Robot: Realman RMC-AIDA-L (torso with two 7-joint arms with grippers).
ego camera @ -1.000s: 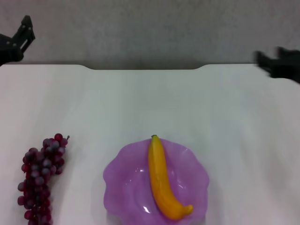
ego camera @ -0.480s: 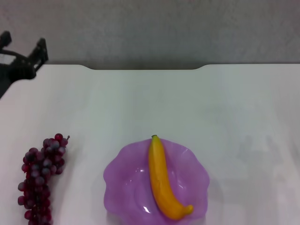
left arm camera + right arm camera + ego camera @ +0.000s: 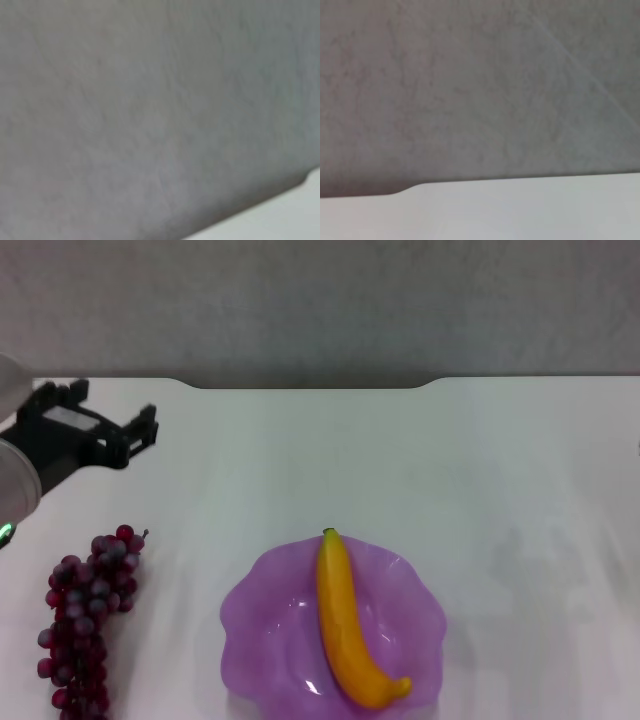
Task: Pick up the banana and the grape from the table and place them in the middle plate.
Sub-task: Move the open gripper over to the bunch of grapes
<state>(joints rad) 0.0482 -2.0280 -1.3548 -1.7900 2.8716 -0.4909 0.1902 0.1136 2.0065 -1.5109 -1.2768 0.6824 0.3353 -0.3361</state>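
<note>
The yellow banana [image 3: 347,625] lies in the purple scalloped plate [image 3: 262,625] at the front middle of the white table [image 3: 420,470], its stem tip at the plate's far rim. The dark red grape bunch [image 3: 86,620] lies on the table at the front left, apart from the plate. My left gripper [image 3: 112,412] is open and empty above the table's left side, beyond the grapes. My right gripper is out of view. The wrist views show only the grey wall and a strip of the table's edge [image 3: 520,210].
The table's notched far edge [image 3: 310,387] runs below a grey wall. Nothing else stands on the table.
My left gripper has moved in from the far left corner over the table, nearer the grapes. My right gripper has left the head view on the right. Banana, plate and grapes have not moved.
</note>
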